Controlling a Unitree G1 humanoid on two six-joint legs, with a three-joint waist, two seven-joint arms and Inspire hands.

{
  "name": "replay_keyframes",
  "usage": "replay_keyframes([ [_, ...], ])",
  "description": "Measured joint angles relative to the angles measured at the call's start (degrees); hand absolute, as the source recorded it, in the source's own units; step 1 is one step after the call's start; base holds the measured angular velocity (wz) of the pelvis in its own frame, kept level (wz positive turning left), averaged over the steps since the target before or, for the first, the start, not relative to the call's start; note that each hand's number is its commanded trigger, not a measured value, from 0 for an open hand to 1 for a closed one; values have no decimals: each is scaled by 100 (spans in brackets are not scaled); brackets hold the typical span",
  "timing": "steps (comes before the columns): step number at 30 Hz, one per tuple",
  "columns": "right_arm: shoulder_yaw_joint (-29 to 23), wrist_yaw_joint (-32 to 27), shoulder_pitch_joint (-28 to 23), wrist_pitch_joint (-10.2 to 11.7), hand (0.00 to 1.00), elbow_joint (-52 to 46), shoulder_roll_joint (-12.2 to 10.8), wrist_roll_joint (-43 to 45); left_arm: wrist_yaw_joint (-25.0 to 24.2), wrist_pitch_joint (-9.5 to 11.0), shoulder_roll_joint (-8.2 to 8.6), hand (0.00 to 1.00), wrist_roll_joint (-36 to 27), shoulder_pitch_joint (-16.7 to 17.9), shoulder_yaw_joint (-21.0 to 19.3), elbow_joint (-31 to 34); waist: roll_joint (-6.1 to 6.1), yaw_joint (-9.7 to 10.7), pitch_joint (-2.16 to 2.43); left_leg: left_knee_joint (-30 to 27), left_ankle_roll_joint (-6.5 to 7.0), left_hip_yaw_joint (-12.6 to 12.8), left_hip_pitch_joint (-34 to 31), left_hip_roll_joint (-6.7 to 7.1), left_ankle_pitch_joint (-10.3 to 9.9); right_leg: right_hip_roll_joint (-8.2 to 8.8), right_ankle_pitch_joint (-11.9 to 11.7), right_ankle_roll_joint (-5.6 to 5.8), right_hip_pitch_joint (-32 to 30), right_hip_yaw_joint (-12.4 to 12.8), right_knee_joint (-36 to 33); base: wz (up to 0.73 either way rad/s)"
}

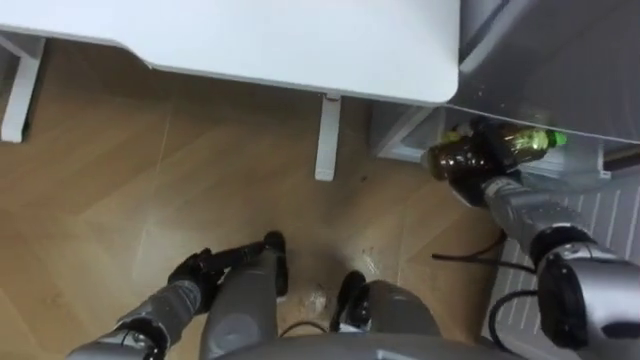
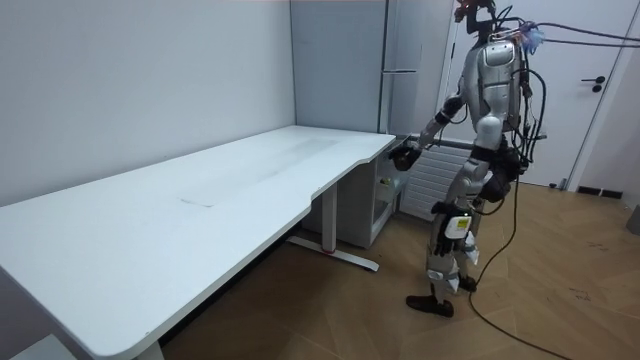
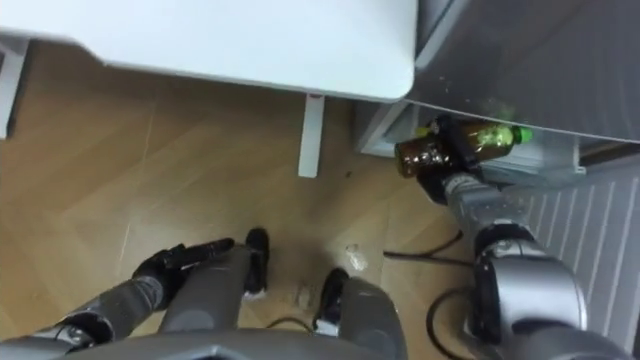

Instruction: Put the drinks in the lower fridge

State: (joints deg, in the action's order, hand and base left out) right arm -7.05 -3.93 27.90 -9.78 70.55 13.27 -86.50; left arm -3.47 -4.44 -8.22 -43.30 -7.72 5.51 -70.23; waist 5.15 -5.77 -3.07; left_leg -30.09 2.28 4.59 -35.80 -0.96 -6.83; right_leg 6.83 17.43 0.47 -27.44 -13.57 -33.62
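My right hand (image 1: 478,172) is shut on a bottle of amber drink (image 1: 462,157) with a green label and cap (image 1: 553,139). The bottle lies sideways, cap toward the right, close in front of the grey fridge (image 1: 545,65) and just past the desk's corner. In the room view I stand upright beside the desk's far end, in front of the fridge (image 2: 400,60), with that hand (image 2: 405,156) held out at waist height. My left hand (image 1: 205,267) hangs low by my leg, fingers relaxed and holding nothing.
The white desk (image 1: 300,40) spans the top, with its leg (image 1: 327,140) on the wooden floor. A white unit (image 1: 400,130) stands under the desk's corner beside the fridge. A white ribbed radiator (image 1: 610,220) is on my right.
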Motion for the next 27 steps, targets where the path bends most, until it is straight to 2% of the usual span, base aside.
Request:
replay_keyframes([
  [2, -1, -149, 131, 101, 100, -7, 36, -105, 280, 116, 76, 0, -7, -110, 132, 136, 14, -88, -12, -227, 5, -56, -413, 72, 4, 115, 136, -11, -453, -33, -411, 23],
  [6, -62, -275, 341, 106, 100, -152, 81, -241, 575, 244, 186, 0, -35, -86, 179, 564, -1, -112, -14, -502, 39, -95, -944, 122, 24, 223, 234, -36, -969, -45, -835, 12],
  [9, -128, -391, 593, 234, 100, -291, 251, -671, 788, 328, 241, 0, -124, -43, 383, 901, -7, -102, -10, -573, 74, -100, -1356, 187, 90, 321, 273, -35, -1412, -51, -1060, 11],
  [17, -375, -630, 899, 496, 100, -343, 490, -995, 1129, 478, 193, 0, -365, 94, 896, 1347, -2, -75, -9, -534, 111, -140, -1712, 313, 156, 447, 306, 2, -1791, -85, -1148, 8],
  [23, -562, -790, 1042, 483, 100, -464, 584, -1067, 1280, 540, 123, 0, -578, 201, 1021, 1627, 6, 49, -6, -590, 161, -57, -1859, 367, 130, 615, 379, 17, -1984, -72, -1349, 6],
  [27, -562, -802, 1112, 479, 100, -465, 605, -1061, 1414, 605, 92, 0, -655, 278, 1047, 1844, 1, 91, -5, -721, 196, -31, -1967, 369, 98, 641, 420, 36, -2097, -38, -1478, 2],
])
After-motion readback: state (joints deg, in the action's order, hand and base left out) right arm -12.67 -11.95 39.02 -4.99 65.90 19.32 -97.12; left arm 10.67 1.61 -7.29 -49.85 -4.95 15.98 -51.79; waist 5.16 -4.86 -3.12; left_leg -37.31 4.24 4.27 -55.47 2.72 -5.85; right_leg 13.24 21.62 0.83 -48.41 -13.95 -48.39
